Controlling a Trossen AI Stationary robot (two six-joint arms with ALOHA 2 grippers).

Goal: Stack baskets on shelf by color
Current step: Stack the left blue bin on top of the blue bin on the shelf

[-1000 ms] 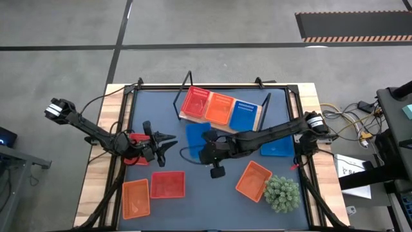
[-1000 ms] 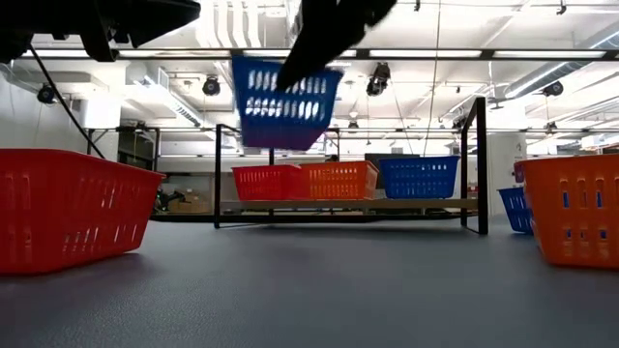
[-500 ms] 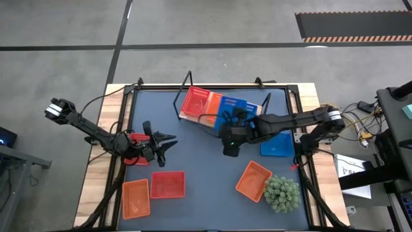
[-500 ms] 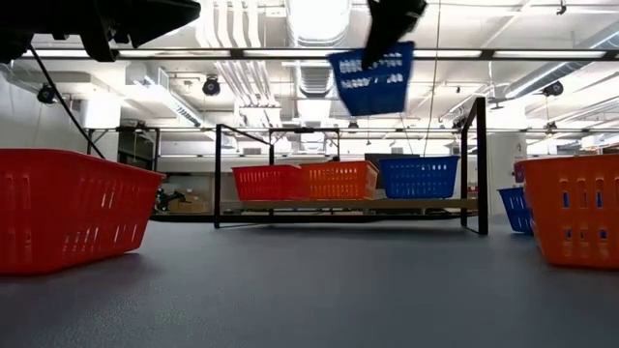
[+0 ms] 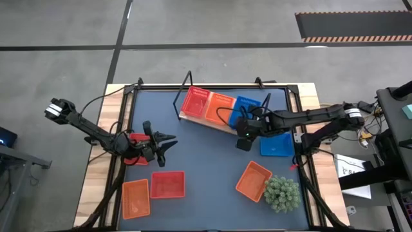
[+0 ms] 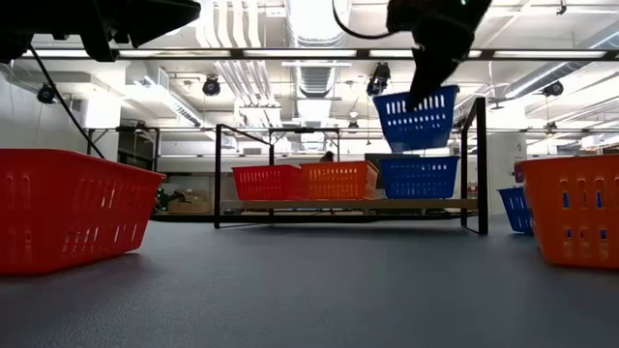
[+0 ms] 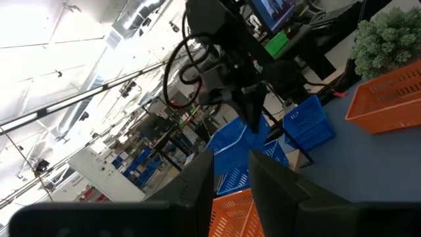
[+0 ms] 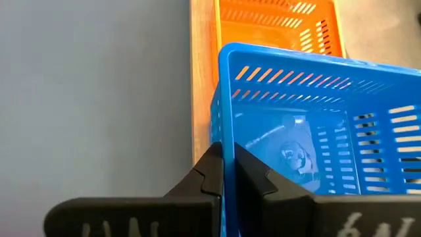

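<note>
High view: right gripper (image 5: pixel 244 131) over shelf (image 5: pixel 193 117) at the blue end; left gripper (image 5: pixel 161 144) open near worktop (image 5: pixel 212 164) left edge.
Low view: blue basket (image 6: pixel 417 118) held in air above shelved blue basket (image 6: pixel 418 178).
Right wrist view: clamped on the carried basket's rim.

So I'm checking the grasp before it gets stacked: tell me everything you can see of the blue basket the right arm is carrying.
The blue rectangular plastic mesh basket has slotted walls and a solid rim. It hangs in the air, slightly tilted, above the blue basket on the shelf and not touching it. The right gripper is shut on its near wall, one finger inside, one outside. It looks empty. Nothing else touches it.
</note>
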